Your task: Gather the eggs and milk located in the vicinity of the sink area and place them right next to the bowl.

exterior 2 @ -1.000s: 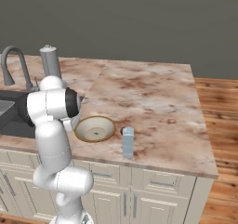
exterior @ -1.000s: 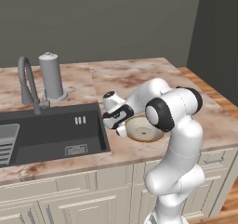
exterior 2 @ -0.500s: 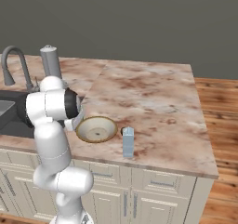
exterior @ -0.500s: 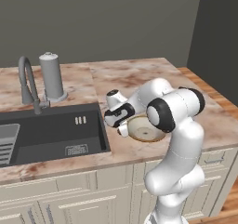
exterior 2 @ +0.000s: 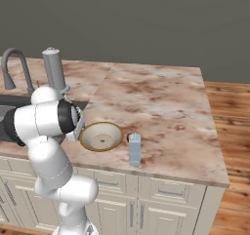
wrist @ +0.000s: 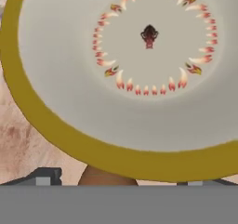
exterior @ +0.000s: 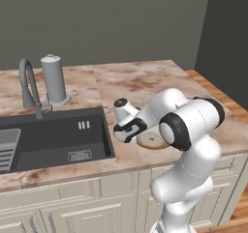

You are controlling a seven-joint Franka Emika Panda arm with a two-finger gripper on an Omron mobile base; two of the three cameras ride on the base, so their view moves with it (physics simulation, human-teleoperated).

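Egg (wrist: 108, 177) lies on the counter touching the bowl (wrist: 69, 135) at its near rim, right between my fingertips (wrist: 44, 176), which stand spread wide and grip nothing. If I lift carelessly, I judge a fingertip could nudge the round egg and roll it away from the bowl. Milk (exterior 2: 134, 149) stands just beside the bowl, opposite the sink (exterior: 53, 135).

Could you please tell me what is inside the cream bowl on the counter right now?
The bowl holds nothing loose: its cream floor shows only a painted ring of small red flame marks and a dark centre motif. A brown egg lies outside, against the gold rim, partly hidden by that rim.
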